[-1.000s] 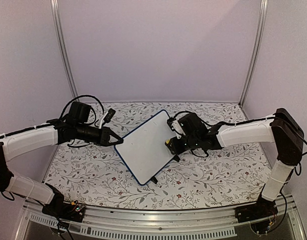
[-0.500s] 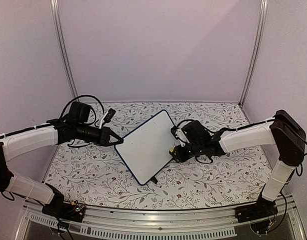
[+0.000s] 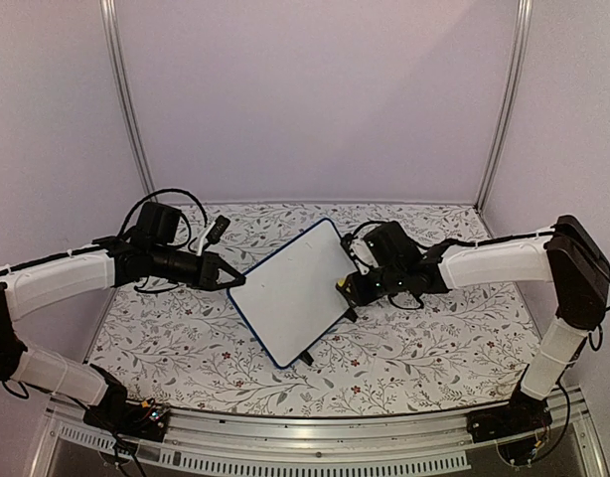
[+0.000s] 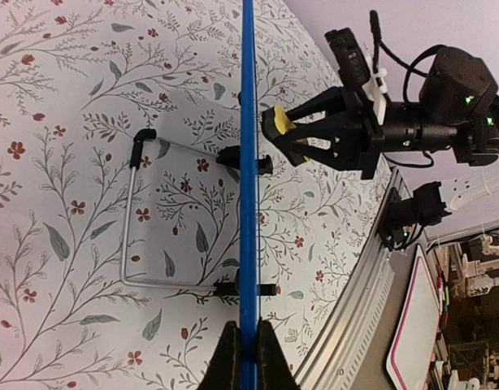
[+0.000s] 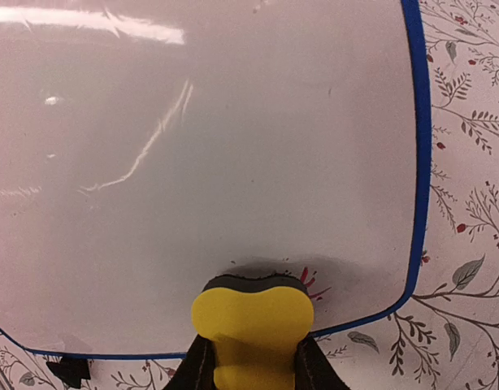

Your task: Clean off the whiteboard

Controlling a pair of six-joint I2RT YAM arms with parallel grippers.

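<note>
While the whiteboard [image 3: 285, 288] stands tilted on its wire stand [image 4: 132, 219] at mid tabletop [image 3: 424, 348], the left jaws are clenched on the blue frame at its left edge, one finger on each face. The right jaws grasp a yellow eraser [image 5: 248, 321], held against the white surface near the board's right-hand edge. Faint red marks [image 5: 308, 281] show just beside the eraser. Glare streaks cross the white face.

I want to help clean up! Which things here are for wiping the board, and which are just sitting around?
For the job:
white rectangular whiteboard with blue frame
yellow eraser block
left gripper, pinching the board's edge
right gripper, holding the eraser

Just there:
flower-patterned tablecloth
silver metal rail
</note>
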